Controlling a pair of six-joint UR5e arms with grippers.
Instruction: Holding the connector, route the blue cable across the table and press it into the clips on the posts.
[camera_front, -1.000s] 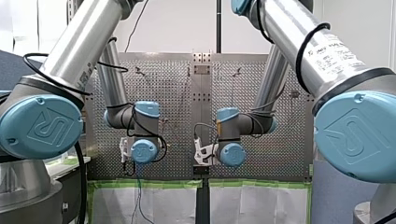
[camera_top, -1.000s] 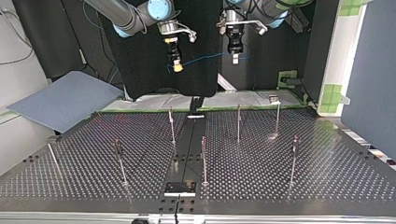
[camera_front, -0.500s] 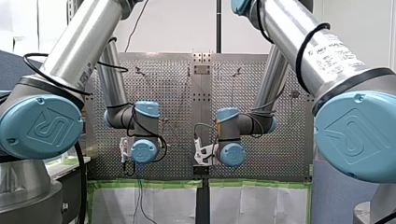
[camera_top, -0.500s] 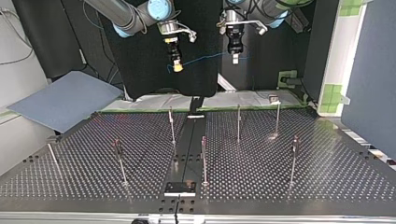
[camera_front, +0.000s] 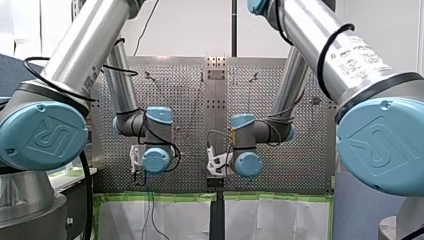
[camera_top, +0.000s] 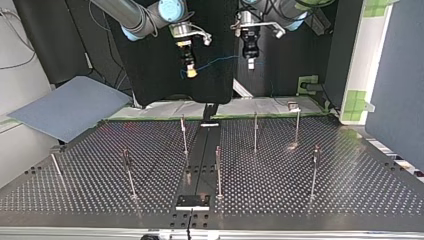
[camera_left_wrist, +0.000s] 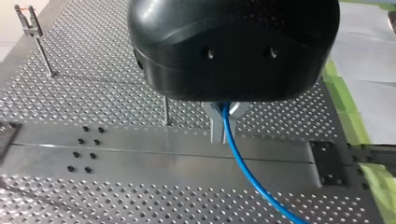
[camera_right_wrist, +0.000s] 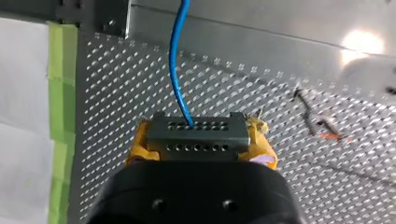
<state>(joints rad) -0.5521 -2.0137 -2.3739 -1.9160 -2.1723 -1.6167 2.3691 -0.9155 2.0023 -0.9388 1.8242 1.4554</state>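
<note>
Opposed views across table (camera_top: 300, 200); wrist close-ups

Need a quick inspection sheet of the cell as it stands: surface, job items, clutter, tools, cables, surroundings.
surface: perforated table, with a metal strip down its middle.
job's things: posts upright, none carrying cable; connector held in right tool.
clutter: nothing seen.
tools: right tool has yellow pads and is shut on the connector; left tool is shut on the blue cable.
cables: blue cable spans mid-air between the two tools, clear of the table.
surroundings: grey board at top view's left; green tape along the table's far edge.
</note>
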